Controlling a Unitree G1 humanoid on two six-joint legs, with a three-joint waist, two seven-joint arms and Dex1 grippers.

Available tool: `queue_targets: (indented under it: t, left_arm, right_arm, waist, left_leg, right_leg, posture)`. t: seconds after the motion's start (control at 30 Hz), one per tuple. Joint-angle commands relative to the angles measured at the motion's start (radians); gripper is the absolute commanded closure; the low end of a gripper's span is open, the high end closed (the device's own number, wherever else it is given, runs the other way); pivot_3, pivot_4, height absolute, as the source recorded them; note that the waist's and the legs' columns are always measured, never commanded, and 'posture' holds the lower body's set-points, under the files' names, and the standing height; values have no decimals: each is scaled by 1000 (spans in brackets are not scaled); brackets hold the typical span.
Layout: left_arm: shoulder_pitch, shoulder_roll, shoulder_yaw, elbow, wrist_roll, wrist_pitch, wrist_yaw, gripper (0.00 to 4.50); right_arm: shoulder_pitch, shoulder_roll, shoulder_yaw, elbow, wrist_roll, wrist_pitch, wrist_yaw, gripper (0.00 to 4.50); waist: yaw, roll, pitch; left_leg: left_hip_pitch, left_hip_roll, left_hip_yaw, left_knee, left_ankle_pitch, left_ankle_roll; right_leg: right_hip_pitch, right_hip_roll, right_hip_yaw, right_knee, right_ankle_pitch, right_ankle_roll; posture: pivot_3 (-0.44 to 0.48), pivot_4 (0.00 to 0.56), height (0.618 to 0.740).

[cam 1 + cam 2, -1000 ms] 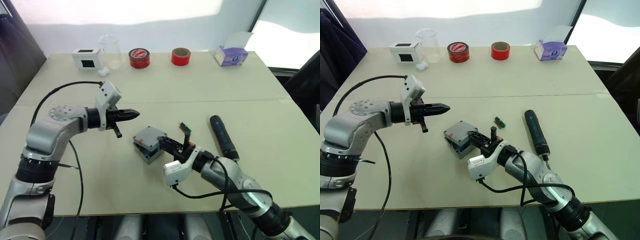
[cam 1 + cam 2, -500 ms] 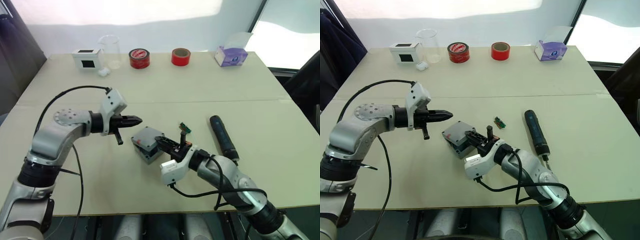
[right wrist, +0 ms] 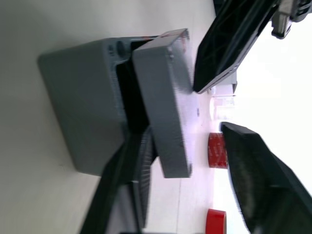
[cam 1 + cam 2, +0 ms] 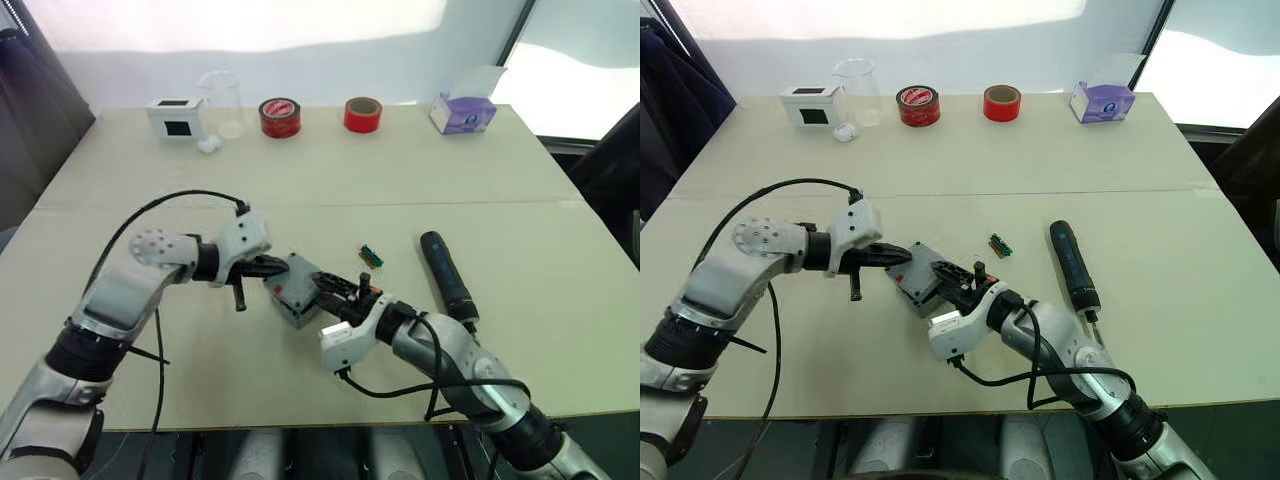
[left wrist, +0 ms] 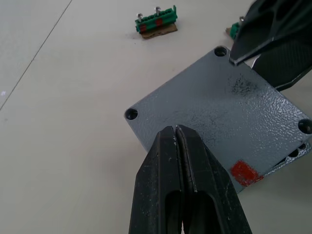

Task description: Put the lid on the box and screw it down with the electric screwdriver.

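The grey box (image 4: 290, 305) stands at the table's middle with the lid (image 4: 298, 281) lying askew on top, one edge lifted off the box (image 3: 80, 97). A red mark (image 5: 243, 173) shows on the lid (image 5: 214, 117). My left gripper (image 4: 280, 266) is shut, its tip (image 5: 176, 129) pressing on the lid's top near one edge. My right gripper (image 4: 335, 286) is open and straddles the opposite edge of the lid (image 3: 165, 97), one finger under it, the other held apart above. The black electric screwdriver (image 4: 447, 273) lies on the table to the right.
A small green connector (image 4: 371, 256) lies just behind my right gripper. Along the far edge stand a white box with a black window (image 4: 173, 116), a clear beaker (image 4: 222, 100), two red tape rolls (image 4: 279, 116) (image 4: 362, 113) and a tissue box (image 4: 463, 110).
My left gripper has travelled right and down from open air until its shut tip rests on the lid. My right gripper has opened wider at the lid's edge, barely moving.
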Motion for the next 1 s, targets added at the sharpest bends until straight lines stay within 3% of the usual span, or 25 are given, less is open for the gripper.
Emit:
queue_targets:
  t: [0.03, 0.13, 0.67, 0.8, 0.9, 1.0]
  left_arm:
    - [12, -12, -65, 45, 63, -49, -31, 4500]
    - [12, -33, -90, 83, 93, -90, -46, 4500]
    - [40, -60, -88, 117, 133, -157, -90, 4500]
    - [35, -70, -85, 137, 148, -180, -79, 4500]
    - [38, -75, -80, 138, 145, -195, -87, 4500]
    - [44, -75, -73, 131, 136, -208, -92, 4500]
  right_arm:
    - [17, -3, -14, -27, -2, 2, 23, 770]
    - [39, -7, -34, -71, 10, 12, 45, 770]
    - [146, 17, -153, -199, 100, 81, 116, 770]
    - [174, 22, -166, -209, 143, 106, 138, 1661]
    - [196, 22, -181, -218, 190, 124, 151, 2716]
    - [224, 47, -205, -235, 276, 196, 188, 4093]
  waist:
    - [0, 0, 0]
    - [3, 0, -2]
    - [2, -1, -7]
    - [2, -1, -8]
    - [3, -1, -8]
    - [3, -1, -8]
  left_leg:
    - [5, 0, 0, 0, -2, 4]
    - [12, 1, -1, 0, -5, 8]
    - [12, 1, -2, 0, -5, 8]
    - [12, 1, -2, 0, -5, 9]
    - [12, 1, -2, 0, -5, 9]
    - [12, 1, -2, 0, -5, 9]
  right_leg:
    - [5, 0, 0, 0, -1, -1]
    - [13, 0, 0, -1, -4, -1]
    - [13, 0, -1, 0, -4, -1]
    - [13, 0, -1, 0, -4, -1]
    - [14, 0, -1, 0, -4, -1]
    - [14, 0, -1, -1, -4, -1]
  posture:
    - [0, 150, 740]
    - [0, 150, 740]
    - [0, 150, 740]
    - [0, 150, 740]
    - [0, 150, 740]
    - [0, 150, 740]
